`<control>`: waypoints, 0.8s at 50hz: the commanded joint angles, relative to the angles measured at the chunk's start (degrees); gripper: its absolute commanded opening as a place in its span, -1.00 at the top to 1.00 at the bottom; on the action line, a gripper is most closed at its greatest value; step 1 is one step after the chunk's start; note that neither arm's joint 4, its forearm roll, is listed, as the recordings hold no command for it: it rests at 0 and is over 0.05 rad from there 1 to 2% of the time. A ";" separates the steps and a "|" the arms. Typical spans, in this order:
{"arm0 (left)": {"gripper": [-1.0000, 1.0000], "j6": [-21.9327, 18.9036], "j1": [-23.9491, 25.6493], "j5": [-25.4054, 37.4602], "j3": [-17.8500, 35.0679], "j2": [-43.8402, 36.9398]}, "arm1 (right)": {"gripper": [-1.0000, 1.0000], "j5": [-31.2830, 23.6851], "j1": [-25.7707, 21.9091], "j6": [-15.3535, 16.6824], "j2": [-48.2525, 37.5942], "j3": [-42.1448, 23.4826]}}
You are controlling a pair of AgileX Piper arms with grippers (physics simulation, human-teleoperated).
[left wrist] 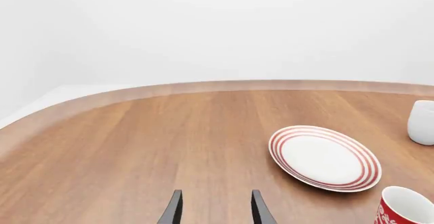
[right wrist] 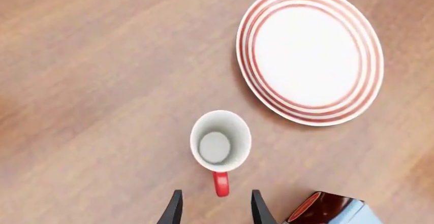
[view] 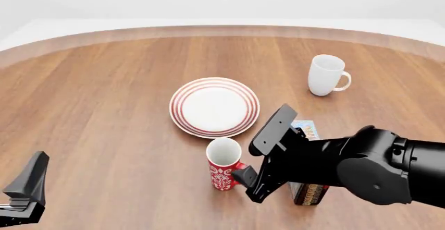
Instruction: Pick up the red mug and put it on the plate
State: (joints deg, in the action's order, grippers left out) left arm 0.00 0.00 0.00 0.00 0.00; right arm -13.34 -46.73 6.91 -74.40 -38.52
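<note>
Right claw (right wrist: 213, 209) (parted) astride looped handle of glossy red mug (right wrist: 220, 145)

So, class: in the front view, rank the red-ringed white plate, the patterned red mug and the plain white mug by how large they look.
1. Round red-ringed white plate, clearly widest.
2. and 3. Patterned red ceramic mug and plain white ceramic mug, in that order; the red one sits nearer the camera, so it looks somewhat larger.

The rectangular wooden table (view: 104, 105) carries a plate (view: 214, 106) near its middle, a red mug (view: 224, 164) upright just nearer the near edge, a white mug (view: 325, 74) toward the far right edge, and a small box (view: 308, 188) by the near right edge.
</note>
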 commanded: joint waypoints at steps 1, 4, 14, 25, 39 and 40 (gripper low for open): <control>-1.00 0.00 0.00 0.00 0.00 0.00 | -1.00 1.84 -0.05 -0.56 -1.51 0.76; -1.00 0.00 0.00 0.00 0.00 0.00 | -1.00 1.97 0.11 -0.49 -1.70 0.60; -1.00 0.00 0.00 0.00 0.00 0.00 | -1.00 3.40 1.06 -0.46 -2.18 1.86; -1.00 0.00 0.00 0.00 0.00 0.00 | -1.00 6.62 2.01 -0.36 -4.69 3.14; -1.00 0.00 0.00 0.00 0.00 0.00 | -1.00 9.19 1.37 -1.58 -6.88 4.63; -1.00 0.00 0.00 0.00 0.00 0.00 | -1.00 9.30 1.35 -1.65 -6.94 4.72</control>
State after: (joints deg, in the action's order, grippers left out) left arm 0.00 0.00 0.00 0.00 0.00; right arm -5.86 -45.27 5.87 -79.92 -34.85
